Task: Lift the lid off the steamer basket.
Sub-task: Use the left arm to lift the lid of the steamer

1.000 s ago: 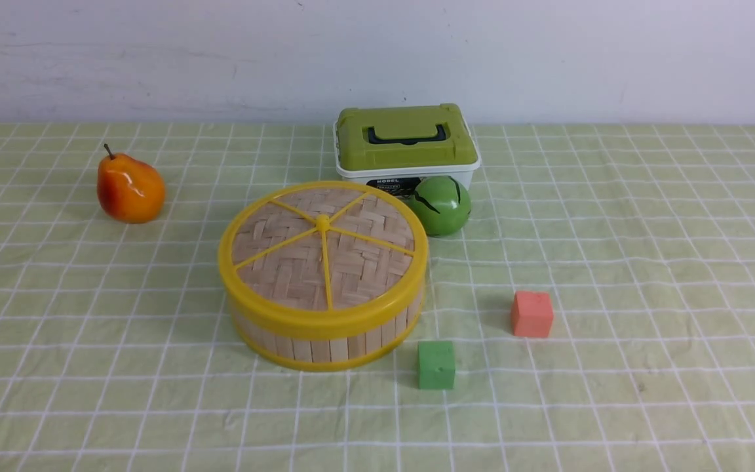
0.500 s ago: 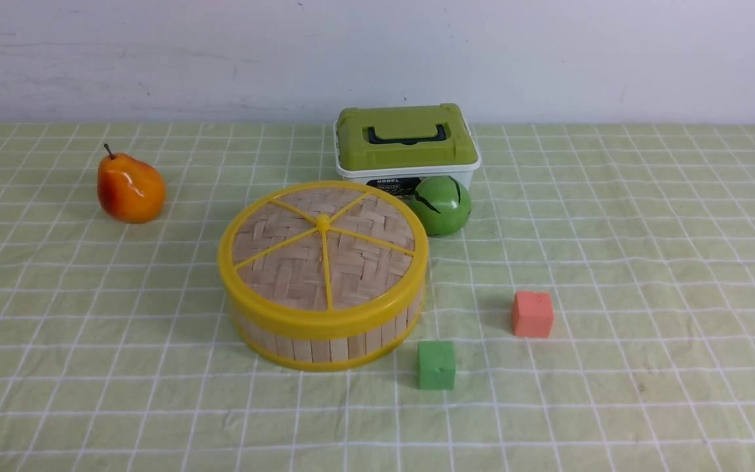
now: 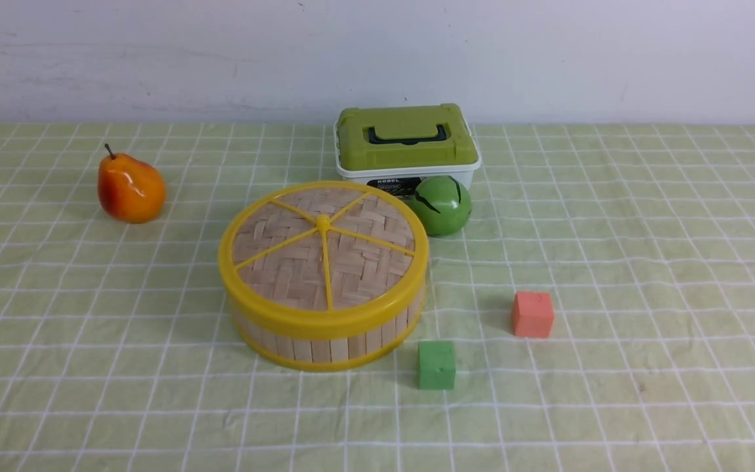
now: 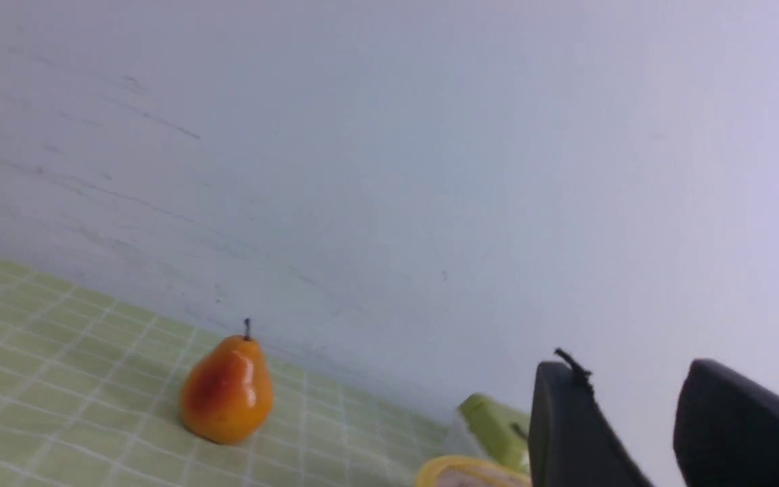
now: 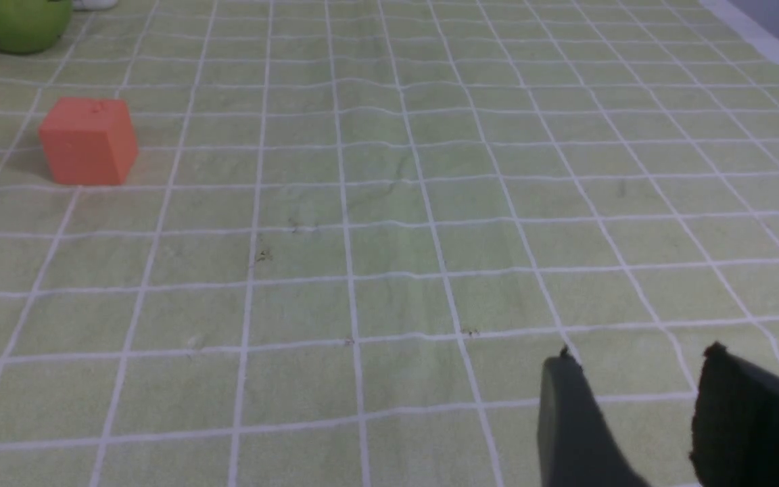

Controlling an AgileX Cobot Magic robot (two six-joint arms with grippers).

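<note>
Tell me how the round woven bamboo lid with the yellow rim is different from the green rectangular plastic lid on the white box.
The woven bamboo lid is a round disc; the green plastic lid is rectangular. The bamboo lid has yellow spokes and a tiny centre knob; the green lid has a black handle. Both sit closed, not lifted off.

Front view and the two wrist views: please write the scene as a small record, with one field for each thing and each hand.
steamer basket: on the checked cloth, centre
lid: seated on the basket, not yet lifted
left hand: open, empty, seen only in its wrist view
right hand: open, empty, over the cloth
pear: left of the basket, farther back
green-lidded box: shut, behind the basket
green ball: before the box, close to the lid's rim
green cube: by the basket's front right
red cube: right of the green cube, farther back
</note>
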